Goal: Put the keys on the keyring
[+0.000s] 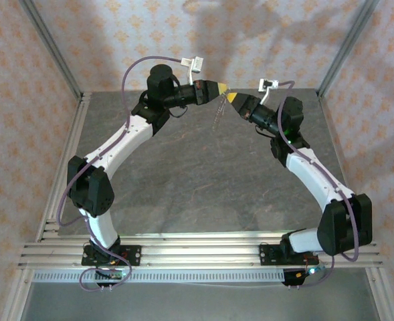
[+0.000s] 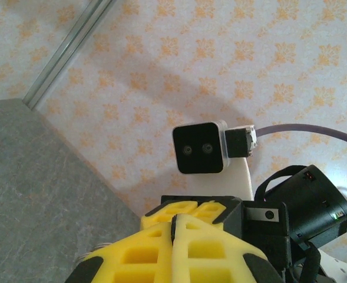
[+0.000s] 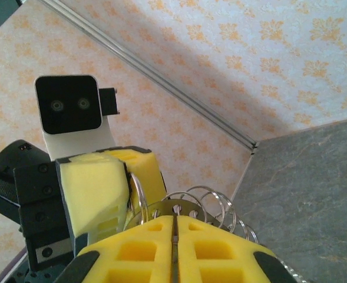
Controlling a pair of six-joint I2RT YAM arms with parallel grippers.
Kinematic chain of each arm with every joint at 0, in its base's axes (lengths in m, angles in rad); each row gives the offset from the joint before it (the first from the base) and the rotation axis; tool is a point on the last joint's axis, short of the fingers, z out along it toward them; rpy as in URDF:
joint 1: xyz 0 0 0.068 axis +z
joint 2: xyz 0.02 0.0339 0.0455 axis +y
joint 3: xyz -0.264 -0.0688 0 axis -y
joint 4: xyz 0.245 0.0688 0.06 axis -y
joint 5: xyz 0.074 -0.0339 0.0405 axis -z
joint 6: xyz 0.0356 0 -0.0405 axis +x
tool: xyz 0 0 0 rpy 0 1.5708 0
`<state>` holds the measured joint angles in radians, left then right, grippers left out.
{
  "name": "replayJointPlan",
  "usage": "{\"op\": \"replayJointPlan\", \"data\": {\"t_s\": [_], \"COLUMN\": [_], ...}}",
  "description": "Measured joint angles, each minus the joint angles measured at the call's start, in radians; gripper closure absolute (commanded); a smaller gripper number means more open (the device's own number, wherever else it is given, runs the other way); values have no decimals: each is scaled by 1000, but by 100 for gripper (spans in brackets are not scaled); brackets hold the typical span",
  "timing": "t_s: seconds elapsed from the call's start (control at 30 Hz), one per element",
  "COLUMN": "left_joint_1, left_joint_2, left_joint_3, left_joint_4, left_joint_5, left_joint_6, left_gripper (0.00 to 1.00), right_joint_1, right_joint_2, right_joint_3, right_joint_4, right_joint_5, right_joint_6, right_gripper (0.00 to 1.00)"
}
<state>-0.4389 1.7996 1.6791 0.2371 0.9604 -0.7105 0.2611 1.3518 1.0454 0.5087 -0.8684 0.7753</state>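
We see the right hand point(image 3: 174, 227) slightly open at the wire keyring point(image 3: 211, 203), left hand point(image 2: 174, 224) clenched, both raised tip-to-tip above the worktop point(image 1: 183, 174).

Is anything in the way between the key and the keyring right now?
Nothing visible is. The right gripper is slightly open, the keyring coils lie right against it, and the left gripper sits close beside them.
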Motion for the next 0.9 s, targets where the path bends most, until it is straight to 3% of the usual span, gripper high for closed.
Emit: {"op": "replayJointPlan", "data": {"t_s": [0.3,0.37,0.57,0.9], "left_joint_1": [0,0,-7,-13], "left_joint_2": [0,0,0,0], "left_joint_3": [0,0,0,-5], "left_joint_4": [21,23,44,72], "left_joint_5": [0,0,0,-3], "left_joint_6": [-8,-14,-27,-43], "left_gripper": [100,100,100,100], "right_joint_1": [-66,-85,-90,-49], "right_joint_2": [-122,-124,-83,19], "right_joint_3": [-27,-27,-26,-12], "right_joint_4": [-63,-57,4,179], "right_joint_5": [21,37,64,69], "right_joint_6": [-47,-42,26,160], "right_gripper": [89,84,76,73]}}
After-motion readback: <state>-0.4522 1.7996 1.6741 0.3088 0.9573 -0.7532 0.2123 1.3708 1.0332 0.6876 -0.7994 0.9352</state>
